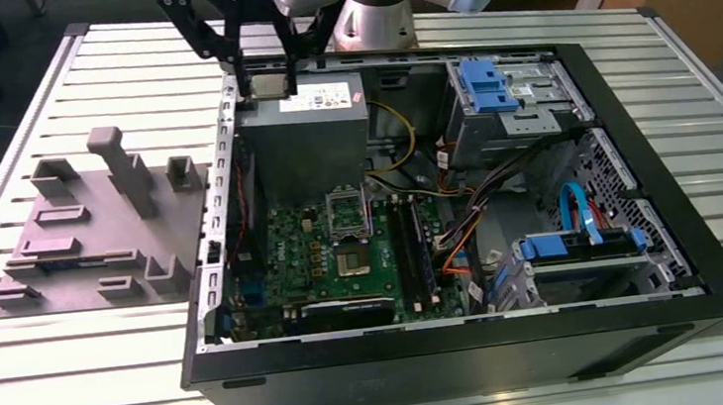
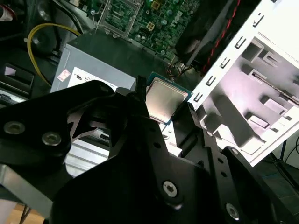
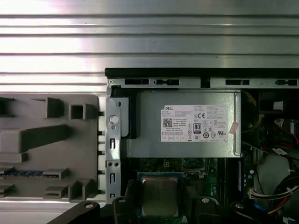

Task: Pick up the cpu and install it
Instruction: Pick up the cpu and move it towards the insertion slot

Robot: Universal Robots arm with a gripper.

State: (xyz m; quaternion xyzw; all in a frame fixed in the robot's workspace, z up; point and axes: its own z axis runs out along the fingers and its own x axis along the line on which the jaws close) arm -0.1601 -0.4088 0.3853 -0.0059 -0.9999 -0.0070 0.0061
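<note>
The cpu (image 2: 163,99), a small flat square chip with a pale silver top and dark rim, sits between the black fingers of my gripper (image 2: 162,106), which is shut on it. In the exterior view the gripper (image 1: 266,78) hangs with the cpu (image 1: 268,86) above the far left corner of the open computer case, over the grey power-supply box (image 1: 303,138). The first wrist view shows the cpu (image 3: 160,196) held level, with the power supply (image 3: 187,126) beyond it. The dark socket frame (image 1: 348,234) lies on the green motherboard, nearer the case's front.
A grey-mauve plastic block (image 1: 99,238) with upright posts stands on the ribbed metal table at the exterior view's left of the case. Inside the case are blue drive brackets (image 1: 496,85), cables (image 1: 470,222) and a yellow wire (image 1: 398,134). The case's black wall (image 1: 482,350) rims the front.
</note>
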